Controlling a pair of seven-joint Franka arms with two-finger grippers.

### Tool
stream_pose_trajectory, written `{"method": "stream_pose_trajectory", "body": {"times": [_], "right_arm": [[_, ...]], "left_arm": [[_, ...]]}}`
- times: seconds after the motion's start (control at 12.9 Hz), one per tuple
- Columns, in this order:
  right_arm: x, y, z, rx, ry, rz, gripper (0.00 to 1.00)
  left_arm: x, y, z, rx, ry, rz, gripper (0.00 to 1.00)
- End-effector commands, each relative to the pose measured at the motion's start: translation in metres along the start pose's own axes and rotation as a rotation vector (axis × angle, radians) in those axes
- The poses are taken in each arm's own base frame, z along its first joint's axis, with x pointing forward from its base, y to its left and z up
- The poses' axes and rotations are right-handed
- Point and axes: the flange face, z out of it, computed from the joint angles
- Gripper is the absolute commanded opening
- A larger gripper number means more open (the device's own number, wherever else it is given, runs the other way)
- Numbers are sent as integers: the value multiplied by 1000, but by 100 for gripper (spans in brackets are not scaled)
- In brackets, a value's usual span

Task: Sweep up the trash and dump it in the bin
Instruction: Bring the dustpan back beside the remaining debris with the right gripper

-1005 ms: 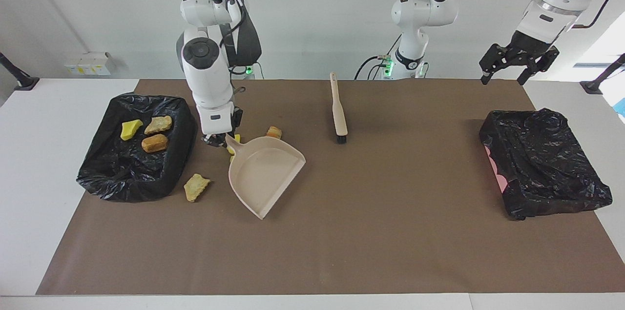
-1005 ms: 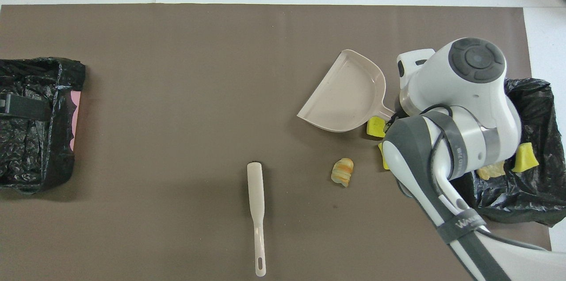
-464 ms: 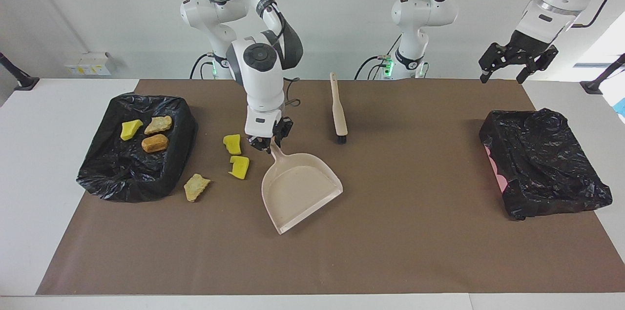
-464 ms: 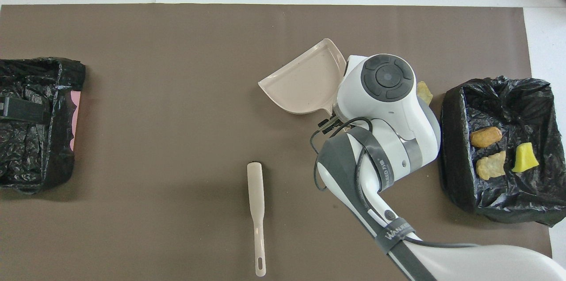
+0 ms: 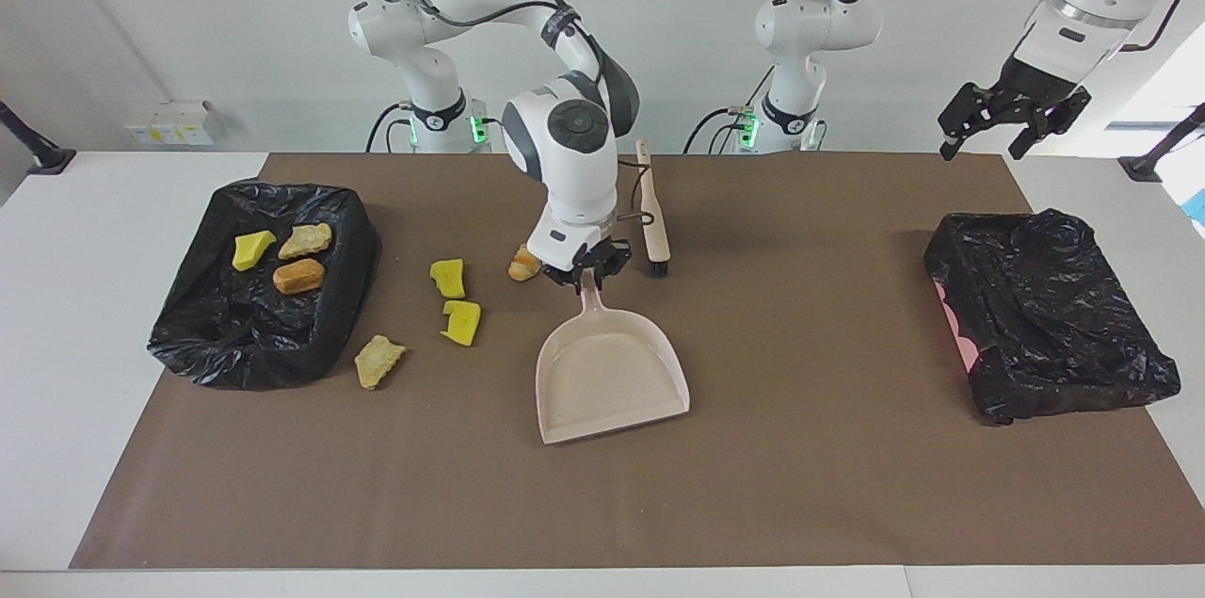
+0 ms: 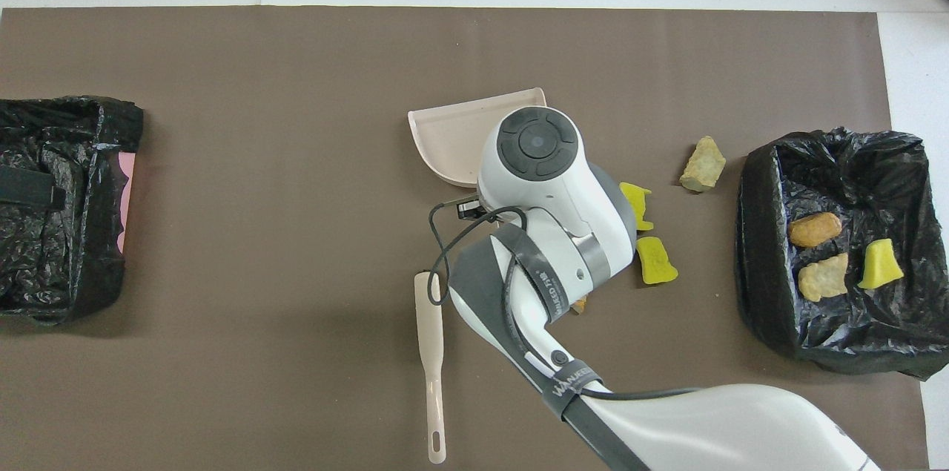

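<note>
- Your right hand (image 5: 588, 275) is down near the middle of the table (image 5: 800, 485), its fingers clamped on the handle of the beige dustpan (image 5: 610, 375).
- The dustpan is held level just above the table, handle toward the robots' edge, open mouth toward the edge away from them; in the overhead view the arm covers its handle and part of the pan.
- Your left hand (image 5: 1012, 113) hangs in the air over the robots' edge at the left arm's end, fingers apart and holding nothing; that arm waits.
- Four bits of trash lie loose on the table between the dustpan and the right arm's end: two yellow wedges (image 5: 449, 278) (image 5: 462, 321), a golden-brown piece (image 5: 378, 360) close to the bin, and a pastry bit (image 5: 523, 263) just beside the right hand.
- Three more pieces (image 5: 303, 241) sit inside the black-lined bin (image 5: 216, 348) at the right arm's end.
- A second black-lined bin (image 5: 1054, 315) stands at the left arm's end.
- The beige brush (image 5: 652, 219) lies near the robots' edge, close to the right hand.
</note>
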Motion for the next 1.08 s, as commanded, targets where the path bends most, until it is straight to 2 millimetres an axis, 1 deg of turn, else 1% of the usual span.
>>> {"method": "stream_pose_trajectory", "body": {"times": [0.0, 0.08, 0.23, 0.31, 0.39, 0.46, 0.62, 0.77, 0.85, 0.93, 1.0], "right_arm": [[24, -33, 8, 29, 23, 95, 0], [23, -45, 11, 33, 31, 115, 0], [20, -55, 15, 35, 38, 114, 0], [23, -55, 11, 49, 68, 114, 92], [21, -57, 13, 48, 69, 109, 100], [22, -54, 12, 51, 68, 105, 100], [28, -31, -1, 69, 54, 143, 100], [10, -23, -28, 64, -11, 156, 100], [-6, -22, -43, 44, -44, 148, 100], [-22, -22, -54, 33, -59, 152, 100], [-45, -25, -59, 21, -71, 142, 100]], "left_arm": [[-7, 0, -1, 13, 9, 13, 100], [-7, 0, -1, 13, 9, 13, 100], [-6, 0, -2, 11, 21, 11, 100], [-4, 1, -2, 12, 35, 4, 100], [-1, 2, -3, 12, 55, -1, 100], [0, 2, -3, 11, 60, -2, 100], [1, 3, -2, 11, 60, -1, 100], [2, 5, -2, 6, 63, -1, 100], [4, 11, 4, 0, 58, -6, 100], [11, 26, 10, -2, 85, -6, 100], [21, 40, 14, -7, 132, -13, 100]]}}
